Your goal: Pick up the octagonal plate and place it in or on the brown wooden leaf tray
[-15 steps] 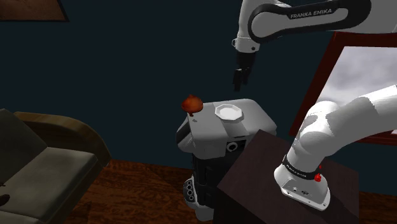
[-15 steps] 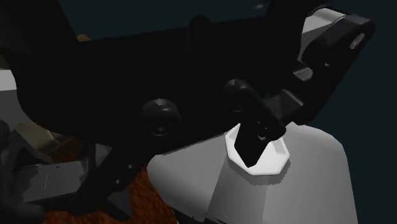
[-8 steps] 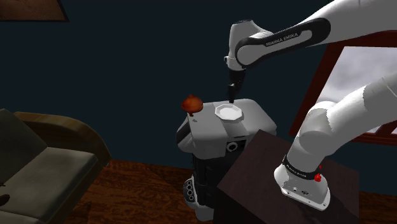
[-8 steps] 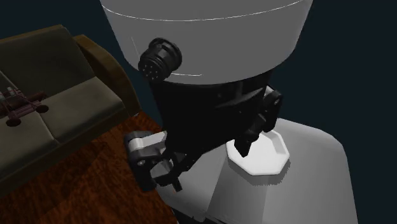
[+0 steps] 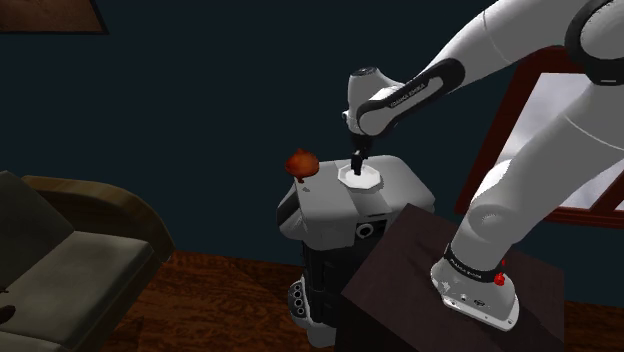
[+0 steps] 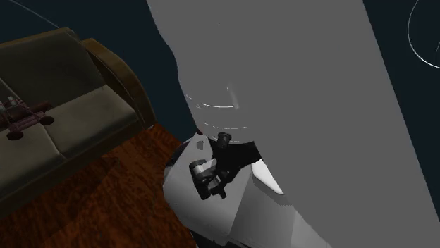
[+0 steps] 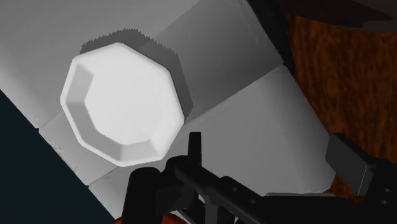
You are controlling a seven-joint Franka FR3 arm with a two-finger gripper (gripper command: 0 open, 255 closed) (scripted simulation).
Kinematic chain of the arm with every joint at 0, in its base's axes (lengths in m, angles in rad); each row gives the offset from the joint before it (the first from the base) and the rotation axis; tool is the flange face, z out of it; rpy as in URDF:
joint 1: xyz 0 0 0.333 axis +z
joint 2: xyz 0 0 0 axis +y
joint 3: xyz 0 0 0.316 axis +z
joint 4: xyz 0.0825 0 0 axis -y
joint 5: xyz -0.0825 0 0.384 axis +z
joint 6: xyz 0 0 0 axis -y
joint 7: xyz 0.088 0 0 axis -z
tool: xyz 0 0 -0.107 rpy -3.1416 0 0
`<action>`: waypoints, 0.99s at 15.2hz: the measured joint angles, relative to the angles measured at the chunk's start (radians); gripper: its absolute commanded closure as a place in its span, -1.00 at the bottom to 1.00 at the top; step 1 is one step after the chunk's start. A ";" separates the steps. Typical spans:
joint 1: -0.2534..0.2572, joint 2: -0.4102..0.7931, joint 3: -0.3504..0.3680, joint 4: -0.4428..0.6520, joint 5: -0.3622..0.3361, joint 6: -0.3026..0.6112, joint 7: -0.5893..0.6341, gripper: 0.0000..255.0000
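Note:
The white octagonal plate (image 5: 360, 180) lies on the flat top of a grey cabinet (image 5: 395, 190). In the wrist view the plate (image 7: 124, 108) is close, beside the hand and not between its fingers. My gripper (image 5: 357, 163) hangs pointing down just over the plate's far edge, open and holding nothing. The brown leaf tray (image 5: 302, 162) perches at the cabinet's corner, toward the shoulder view's left of the plate. In the second exterior view the arm's big grey link covers most of the plate, leaving a white sliver (image 6: 269, 180).
The cabinet's grey top ends in a drop to a reddish wooden floor (image 5: 210, 300). A dark sofa (image 6: 63, 120) stands across the floor. My stand (image 5: 450, 290) sits right beside the cabinet. A red-framed window (image 5: 570, 110) is behind the arm.
The arm has swung toward the shoulder view's left and lowered the hand from high above the cabinet to just over the plate. The plate and the tray have not moved.

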 measured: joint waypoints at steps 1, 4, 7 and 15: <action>-0.009 0.045 -0.005 0.005 -0.022 0.041 -0.001 -1.00; -0.027 0.167 -0.006 0.029 -0.088 0.144 0.021 -1.00; -0.044 0.281 -0.014 0.064 -0.166 0.228 0.049 -1.00; -0.060 0.555 -0.067 0.189 -0.358 0.389 0.136 -1.00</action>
